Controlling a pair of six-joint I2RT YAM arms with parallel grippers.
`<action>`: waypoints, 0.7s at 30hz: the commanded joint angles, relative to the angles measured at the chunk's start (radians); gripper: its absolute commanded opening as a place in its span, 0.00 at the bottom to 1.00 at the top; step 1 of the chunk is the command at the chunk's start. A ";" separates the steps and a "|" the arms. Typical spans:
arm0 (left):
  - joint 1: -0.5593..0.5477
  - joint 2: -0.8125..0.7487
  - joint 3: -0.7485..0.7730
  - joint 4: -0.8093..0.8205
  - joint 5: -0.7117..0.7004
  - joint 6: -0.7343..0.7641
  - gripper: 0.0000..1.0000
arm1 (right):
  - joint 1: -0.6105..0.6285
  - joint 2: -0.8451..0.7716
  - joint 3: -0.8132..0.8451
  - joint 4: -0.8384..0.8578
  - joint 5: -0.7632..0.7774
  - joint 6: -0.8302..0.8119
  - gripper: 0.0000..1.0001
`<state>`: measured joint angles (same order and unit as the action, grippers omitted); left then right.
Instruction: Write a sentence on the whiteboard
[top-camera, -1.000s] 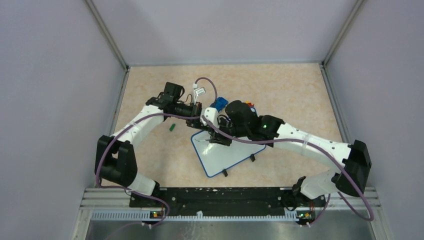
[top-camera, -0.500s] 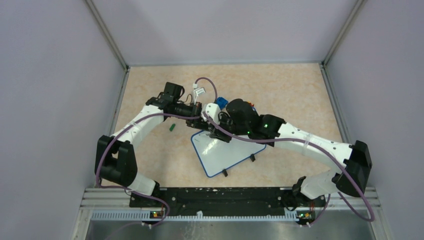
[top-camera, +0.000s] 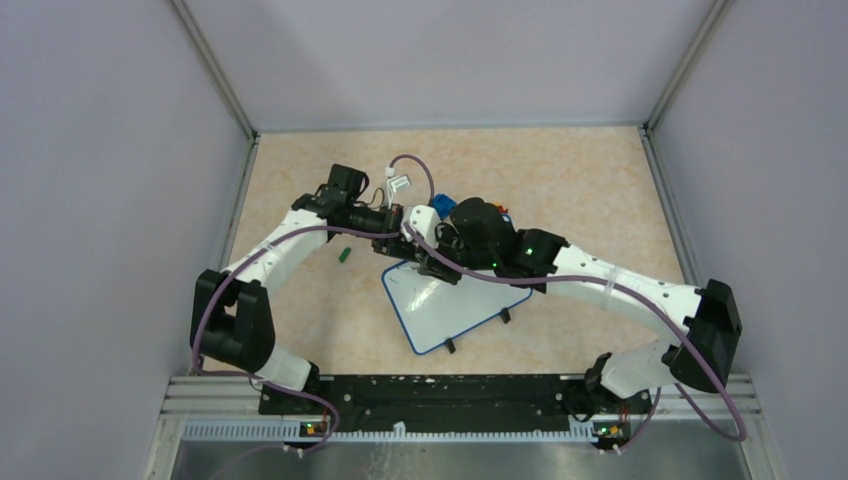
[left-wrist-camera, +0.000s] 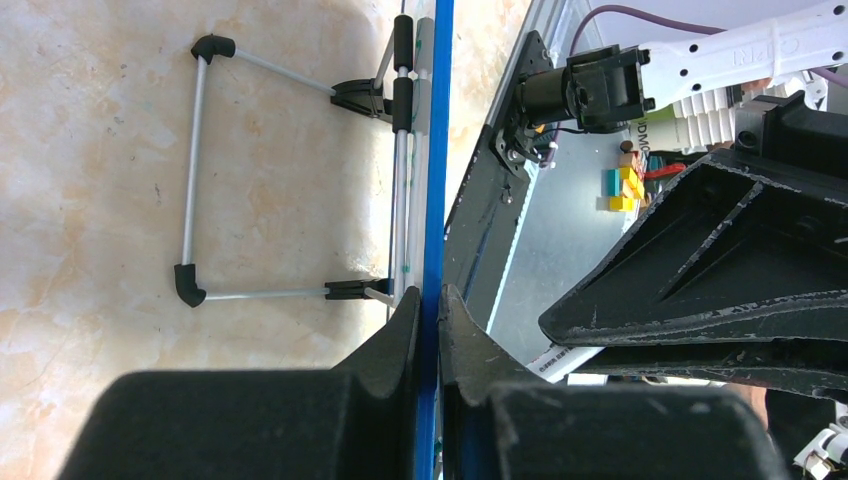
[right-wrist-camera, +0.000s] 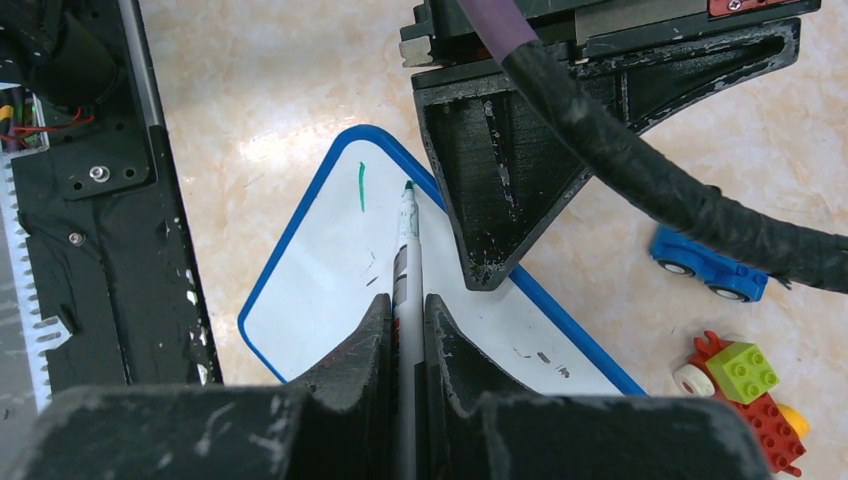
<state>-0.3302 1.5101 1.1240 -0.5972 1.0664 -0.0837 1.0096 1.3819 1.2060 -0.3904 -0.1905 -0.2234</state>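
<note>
The whiteboard (top-camera: 455, 310) lies in the middle of the table, white with a blue rim. My left gripper (top-camera: 402, 238) is shut on its far-left rim; the left wrist view shows the blue rim (left-wrist-camera: 436, 150) edge-on between my closed jaws (left-wrist-camera: 430, 300). My right gripper (right-wrist-camera: 405, 305) is shut on a white marker (right-wrist-camera: 404, 255) with a green tip, which is over the board (right-wrist-camera: 320, 290) near its far corner. I cannot tell if the tip touches. One short green stroke (right-wrist-camera: 361, 187) is beside the tip. No full sentence shows.
A blue toy car (right-wrist-camera: 708, 268) and a brick toy (right-wrist-camera: 745, 385) lie just beyond the board's far edge. A small green cap (top-camera: 343, 255) lies on the table left of the board. The board's wire stand (left-wrist-camera: 195, 170) sticks out behind it. Enclosure walls surround the table.
My right gripper with the marker has shifted slightly toward the board's far edge. The left arm and the board have not moved.
</note>
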 joint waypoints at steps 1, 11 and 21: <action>-0.008 0.029 0.004 -0.016 -0.051 0.001 0.00 | -0.006 -0.005 0.005 0.019 -0.009 0.004 0.00; -0.009 0.035 0.008 -0.016 -0.052 0.001 0.00 | 0.004 -0.001 -0.017 0.010 -0.027 -0.007 0.00; -0.009 0.038 0.012 -0.016 -0.052 0.000 0.00 | 0.021 -0.001 -0.034 0.001 -0.065 -0.013 0.00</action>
<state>-0.3290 1.5150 1.1275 -0.5976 1.0710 -0.0837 1.0180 1.3823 1.1778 -0.3973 -0.2298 -0.2260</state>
